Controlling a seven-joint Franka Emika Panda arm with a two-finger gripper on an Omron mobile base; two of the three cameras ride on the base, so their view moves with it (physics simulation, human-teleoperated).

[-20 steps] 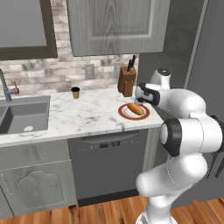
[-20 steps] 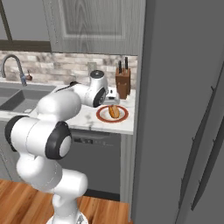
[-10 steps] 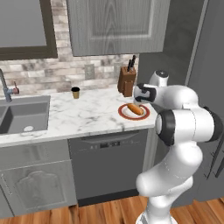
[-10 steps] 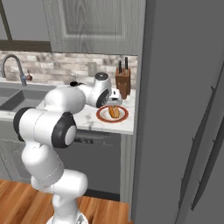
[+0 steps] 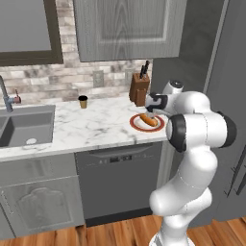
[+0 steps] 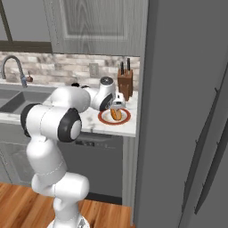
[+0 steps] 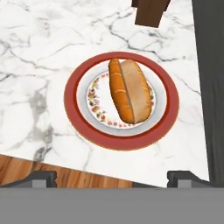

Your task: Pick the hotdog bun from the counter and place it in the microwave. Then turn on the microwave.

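Observation:
The hotdog bun (image 7: 130, 90) is a small orange-brown roll lying on a round plate with a red rim (image 7: 74, 100). The plate sits near the right end of the white marble counter (image 5: 96, 125). My gripper (image 7: 113, 177) hangs just above the bun (image 5: 148, 120), open, with its two fingertips spread wide and nothing between them. In the right base view the gripper (image 6: 117, 105) points down over the bun (image 6: 116, 114) and plate (image 6: 104, 119). From the left base view, the gripper (image 5: 153, 111) hovers over the plate (image 5: 137, 126). The microwave is out of view.
A wooden knife block (image 5: 139, 89) stands close behind the plate, against the brick backsplash. A small dark cup (image 5: 83, 101) sits further left, then the sink (image 5: 24, 126) with its faucet (image 5: 6, 96). The tall grey fridge (image 6: 187, 111) borders the counter's right end.
The arm's elbow has swung round and the hand has shifted slightly over the plate. The gripper stays open and the bun has not moved.

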